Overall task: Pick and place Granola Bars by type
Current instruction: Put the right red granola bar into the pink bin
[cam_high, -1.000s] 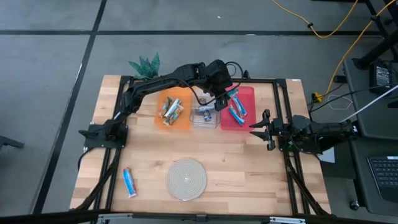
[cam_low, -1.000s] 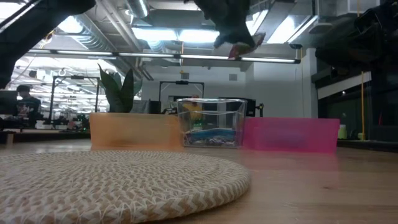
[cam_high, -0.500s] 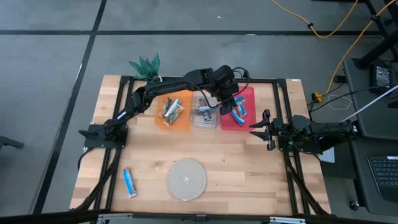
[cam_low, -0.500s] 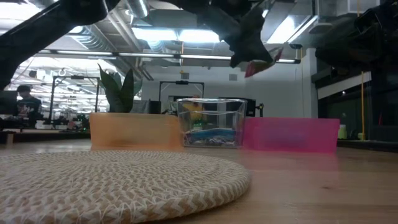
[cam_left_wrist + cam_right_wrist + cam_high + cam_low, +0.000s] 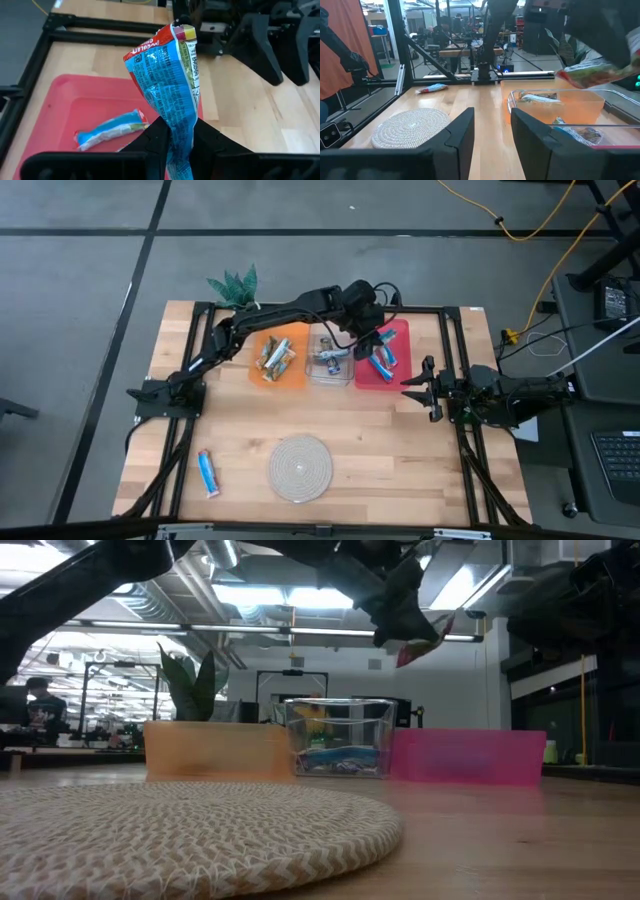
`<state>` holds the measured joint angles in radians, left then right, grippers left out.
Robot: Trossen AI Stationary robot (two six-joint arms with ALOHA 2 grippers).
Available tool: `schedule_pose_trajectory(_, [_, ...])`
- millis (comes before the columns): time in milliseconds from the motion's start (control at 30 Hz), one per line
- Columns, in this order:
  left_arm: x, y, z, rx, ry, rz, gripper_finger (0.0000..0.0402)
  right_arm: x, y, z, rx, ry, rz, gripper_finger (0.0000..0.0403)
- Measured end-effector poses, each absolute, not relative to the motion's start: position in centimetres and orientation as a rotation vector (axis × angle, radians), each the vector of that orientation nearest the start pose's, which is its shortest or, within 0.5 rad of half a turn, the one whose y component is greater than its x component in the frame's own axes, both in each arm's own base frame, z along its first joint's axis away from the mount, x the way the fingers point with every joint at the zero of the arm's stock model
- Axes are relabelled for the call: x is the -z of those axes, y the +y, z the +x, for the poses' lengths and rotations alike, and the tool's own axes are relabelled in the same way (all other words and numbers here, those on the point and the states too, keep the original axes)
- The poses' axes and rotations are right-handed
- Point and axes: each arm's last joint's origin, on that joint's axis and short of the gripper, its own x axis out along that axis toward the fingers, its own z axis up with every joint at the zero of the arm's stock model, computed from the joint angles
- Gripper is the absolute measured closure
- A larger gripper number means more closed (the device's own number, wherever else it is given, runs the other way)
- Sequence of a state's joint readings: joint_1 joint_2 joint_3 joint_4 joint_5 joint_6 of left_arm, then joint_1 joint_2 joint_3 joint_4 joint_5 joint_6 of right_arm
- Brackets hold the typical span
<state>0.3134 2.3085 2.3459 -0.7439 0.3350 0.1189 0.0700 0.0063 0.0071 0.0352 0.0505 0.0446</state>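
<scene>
a blue granola bar [image 5: 172, 75] is pinched upright in the left gripper [image 5: 176, 137], held above the red bin [image 5: 400, 365], where more blue bars [image 5: 112, 130] are already lying. green-and-tan bars [image 5: 274, 356] are piled in the orange bin [image 5: 290, 378], and at least two bars are in the clear bin [image 5: 330, 372]. one blue bar [image 5: 207, 472] is left on the table [image 5: 380, 450] beside the woven mat [image 5: 300, 467]. the right gripper [image 5: 418, 387] is parked near the red bin, fingers spread apart.

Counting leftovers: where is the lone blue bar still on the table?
In the high view, the blue bar lies near the table's front left corner, left of the round woven mat.
</scene>
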Motion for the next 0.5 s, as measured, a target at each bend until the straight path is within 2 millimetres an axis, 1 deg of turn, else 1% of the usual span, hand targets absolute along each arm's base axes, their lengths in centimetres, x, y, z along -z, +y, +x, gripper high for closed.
schedule_pose_trajectory(100, [-30.8,15.1,49.1,0.056,0.646,-0.104,0.0355,-16.9,0.5,9.7,-0.020,-0.036,0.047,0.0271])
schedule_pose_trajectory(200, [-30.0,15.2,49.7,0.062,0.641,-0.113,0.0356,-16.9,0.5,9.7,-0.020,-0.036,0.047,0.0271])
schedule_pose_trajectory(333, [-27.3,15.4,50.5,0.099,0.687,-0.154,0.0357,-16.9,0.5,9.7,-0.020,-0.036,0.047,0.0271])
schedule_pose_trajectory(500, [-24.9,15.7,51.3,0.107,0.725,-0.162,0.0357,-16.9,0.5,9.7,-0.020,-0.035,0.047,0.0271])
